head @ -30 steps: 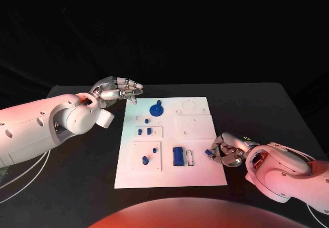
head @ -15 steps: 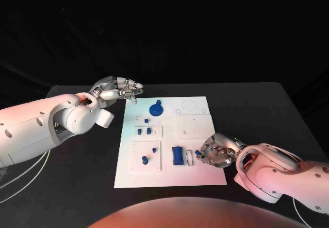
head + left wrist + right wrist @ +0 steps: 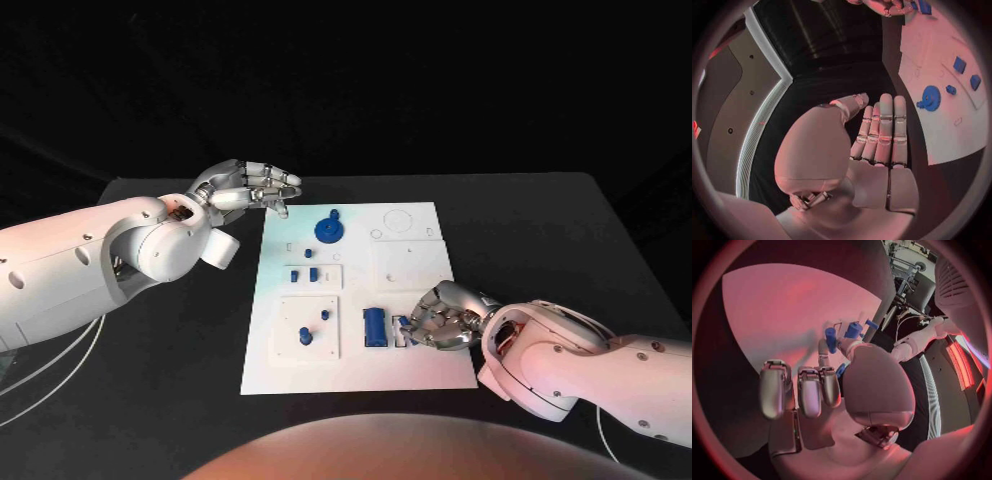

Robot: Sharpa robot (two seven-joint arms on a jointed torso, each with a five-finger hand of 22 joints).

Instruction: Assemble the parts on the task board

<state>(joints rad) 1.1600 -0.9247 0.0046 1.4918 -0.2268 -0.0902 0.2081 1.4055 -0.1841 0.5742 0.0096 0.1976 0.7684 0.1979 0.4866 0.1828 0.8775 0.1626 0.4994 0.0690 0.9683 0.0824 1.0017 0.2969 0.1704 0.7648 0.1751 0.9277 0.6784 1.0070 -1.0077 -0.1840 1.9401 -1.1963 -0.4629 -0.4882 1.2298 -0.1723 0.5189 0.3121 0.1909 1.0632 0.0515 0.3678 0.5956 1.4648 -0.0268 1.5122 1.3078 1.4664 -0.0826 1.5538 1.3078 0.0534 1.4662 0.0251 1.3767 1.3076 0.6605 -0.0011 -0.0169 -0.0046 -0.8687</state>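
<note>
two white arms reach over the black table (image 3: 548,215) in the head view. the left hand (image 3: 245,187) hovers just off the task board (image 3: 418,370)'s far left corner, fingers nearly straight, grasping nothing. the right hand (image 3: 440,318) sits over the board's right edge toward the near end, fingers bunched just beside a tall blue part (image 3: 374,327); a small blue part (image 3: 408,325) shows at its fingertips, whether pinched i cannot tell. a blue gear (image 3: 330,231) lies near the far end.

left wrist view: left hand (image 3: 879,135) with fingers straight and together, empty, apart from the board (image 3: 967,140) with its gear (image 3: 930,97).

right wrist view: right hand (image 3: 817,385) with fingers curled over the board (image 3: 773,305), a blue part (image 3: 830,338) touching one fingertip.
</note>
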